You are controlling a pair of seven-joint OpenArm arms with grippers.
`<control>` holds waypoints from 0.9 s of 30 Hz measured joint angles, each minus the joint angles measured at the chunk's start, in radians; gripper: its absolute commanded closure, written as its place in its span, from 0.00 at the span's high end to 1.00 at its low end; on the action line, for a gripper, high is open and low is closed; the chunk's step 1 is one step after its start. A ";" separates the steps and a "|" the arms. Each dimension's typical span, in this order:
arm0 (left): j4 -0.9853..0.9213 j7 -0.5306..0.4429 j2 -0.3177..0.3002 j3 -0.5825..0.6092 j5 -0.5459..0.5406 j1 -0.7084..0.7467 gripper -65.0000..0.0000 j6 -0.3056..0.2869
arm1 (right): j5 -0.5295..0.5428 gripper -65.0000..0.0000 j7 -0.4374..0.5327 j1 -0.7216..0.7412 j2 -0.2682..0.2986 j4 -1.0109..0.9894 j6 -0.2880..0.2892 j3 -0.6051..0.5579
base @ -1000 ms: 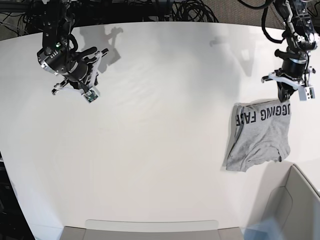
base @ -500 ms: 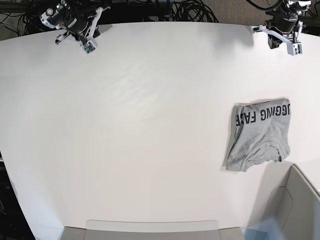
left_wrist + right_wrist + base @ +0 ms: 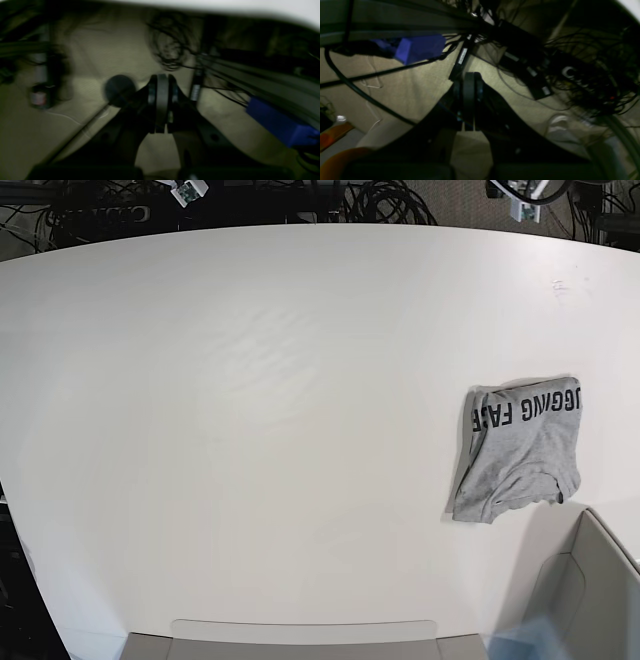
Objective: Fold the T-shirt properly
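The T-shirt [image 3: 522,448], heather grey with black block lettering along its far edge, lies folded into a compact wrinkly bundle near the right edge of the white table [image 3: 280,430]. Nothing touches it. Both arms are drawn back beyond the table's far edge; only small bits of them show at the top of the base view. In the left wrist view the left gripper [image 3: 160,105] hangs over the floor with its jaws pressed together, holding nothing. The right gripper [image 3: 468,100] is likewise shut and empty, over floor and cables.
A grey bin [image 3: 585,600] stands off the table's front right corner, and a pale tray edge [image 3: 300,635] runs along the front. Tangled black cables [image 3: 582,75] and a blue box [image 3: 280,123] lie on the floor behind the table.
Both arms have pulled back from above the table toward the far edge and almost left the base view. The T-shirt has stayed where it was.
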 measured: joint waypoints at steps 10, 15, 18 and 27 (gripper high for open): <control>-0.561 -0.341 -0.058 0.193 0.022 -0.107 0.00 0.003 | -0.140 0.00 0.329 0.037 -0.140 -0.381 -0.005 0.008; -0.881 -0.409 -0.060 0.303 0.024 -0.298 0.00 -0.003 | -0.171 0.00 0.427 0.161 -0.144 -0.624 -0.008 0.012; -1.098 -0.526 -0.060 0.388 0.022 -0.405 0.00 -0.001 | -0.180 0.00 0.489 0.225 -0.148 -0.745 -0.006 0.047; -1.747 -0.843 0.057 0.529 0.014 -0.734 0.00 0.018 | -0.224 0.00 0.640 0.469 -0.052 -1.241 -0.010 0.083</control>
